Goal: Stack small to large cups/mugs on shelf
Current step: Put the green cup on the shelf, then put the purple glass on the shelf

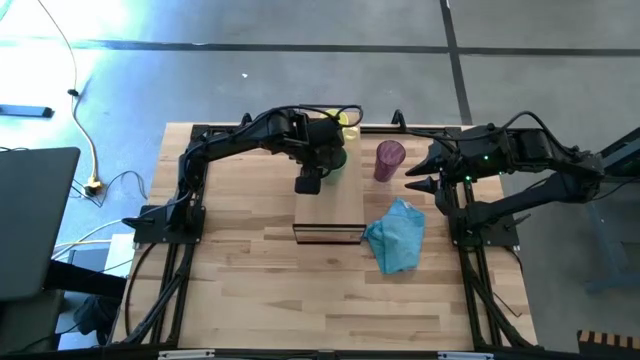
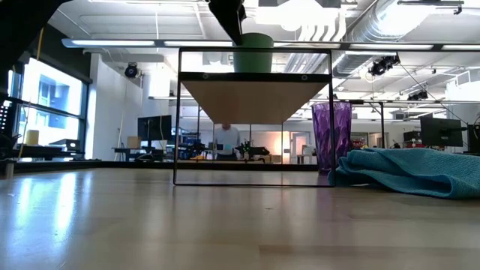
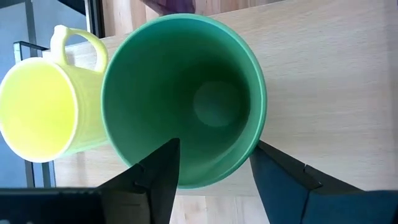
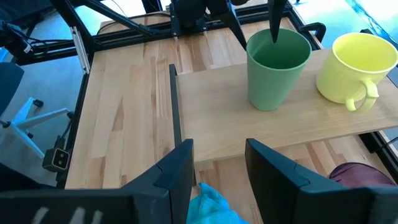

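The green cup (image 3: 186,93) stands upright on the shelf (image 1: 330,208), with the yellow mug (image 3: 43,112) right beside it toward the shelf's far end. My left gripper (image 3: 214,168) comes down from above, open. One finger (image 4: 273,25) dips inside the cup and the other (image 4: 236,25) stands outside its wall; I see no clear touch. The purple tumbler (image 1: 389,160) stands on the table to the right of the shelf. My right gripper (image 1: 418,172) hovers open just right of the tumbler.
A crumpled blue cloth (image 1: 398,236) lies on the table by the shelf's near right corner. The shelf is a raised board on a thin dark frame (image 2: 177,120), open underneath. The slatted tabletop (image 1: 250,290) is bare wood on the near side.
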